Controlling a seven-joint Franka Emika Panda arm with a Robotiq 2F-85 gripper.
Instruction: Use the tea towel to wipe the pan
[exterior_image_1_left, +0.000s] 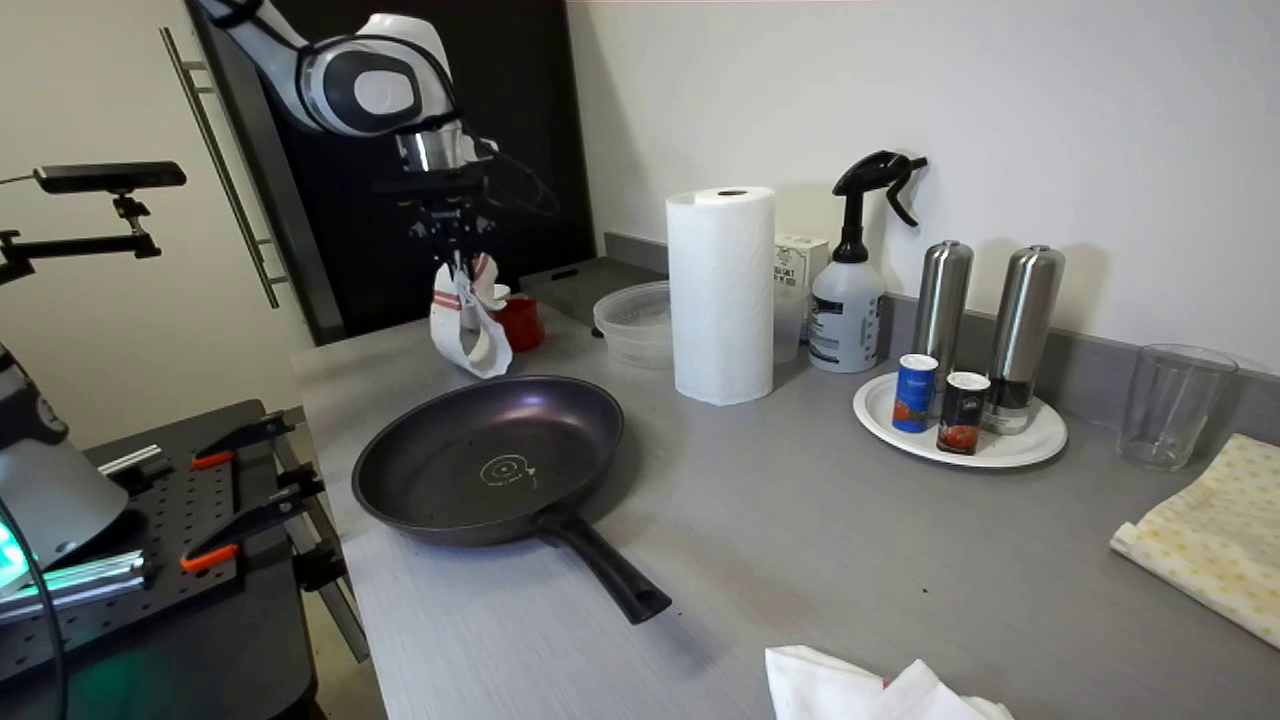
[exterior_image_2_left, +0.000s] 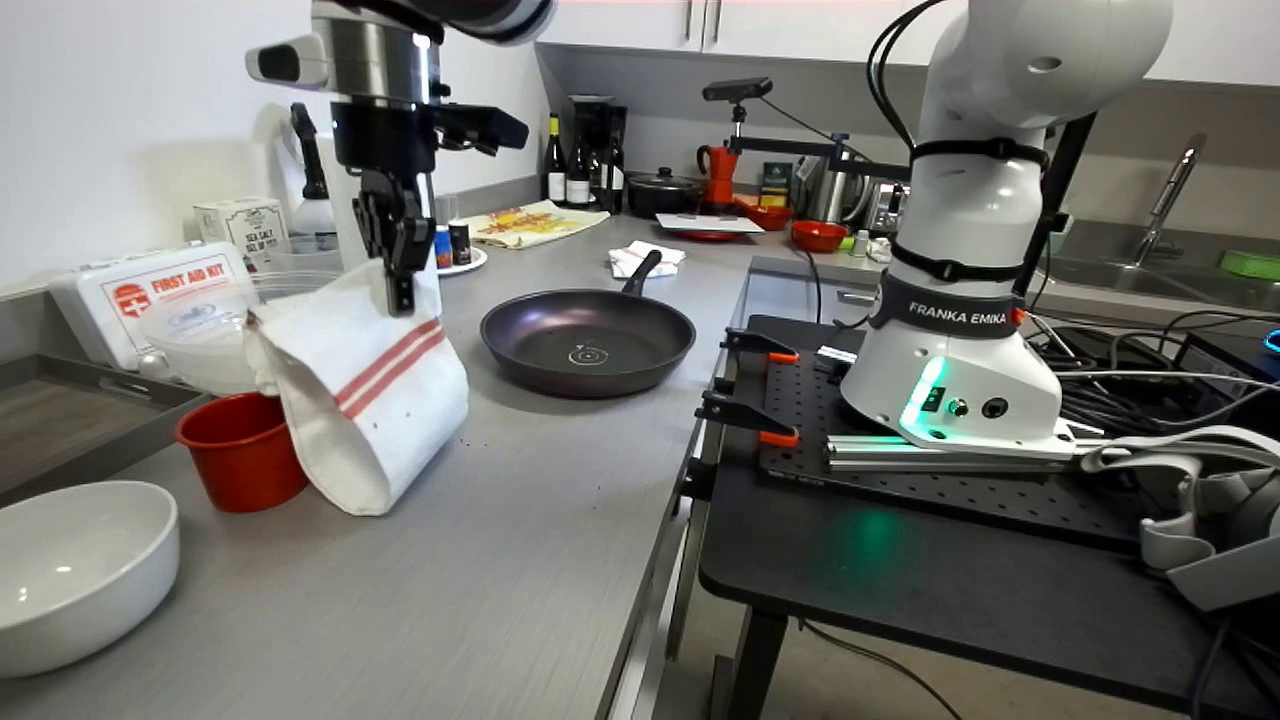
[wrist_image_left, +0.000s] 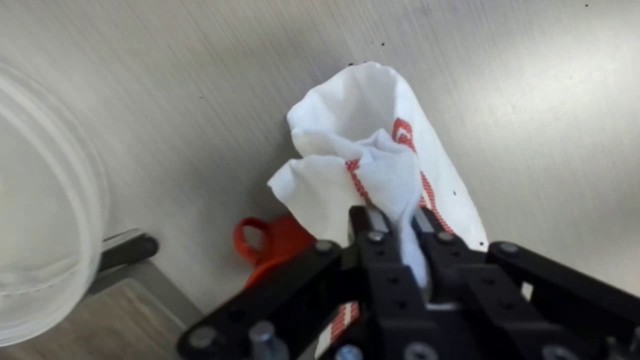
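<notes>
Wrist view: fingers (wrist_image_left: 382, 257), nearly together, pinch the tea towel (wrist_image_left: 385, 172); likely light and limp, best held bunched, it hangs inside the robot-side edge of the desk (exterior_image_2_left: 520, 580); the pan (exterior_image_1_left: 490, 450) sits nearer that edge.

In an exterior view we have the frying pan (exterior_image_1_left: 490, 455) by the desk's (exterior_image_1_left: 800, 560) left edge, the tea towel (exterior_image_1_left: 447, 318) behind it in the claw (exterior_image_1_left: 460, 264), the paper towel roll (exterior_image_1_left: 722, 300) right of both, mills (exterior_image_1_left: 943, 305) on a plate (exterior_image_1_left: 1045, 430) near the back edge.
</notes>
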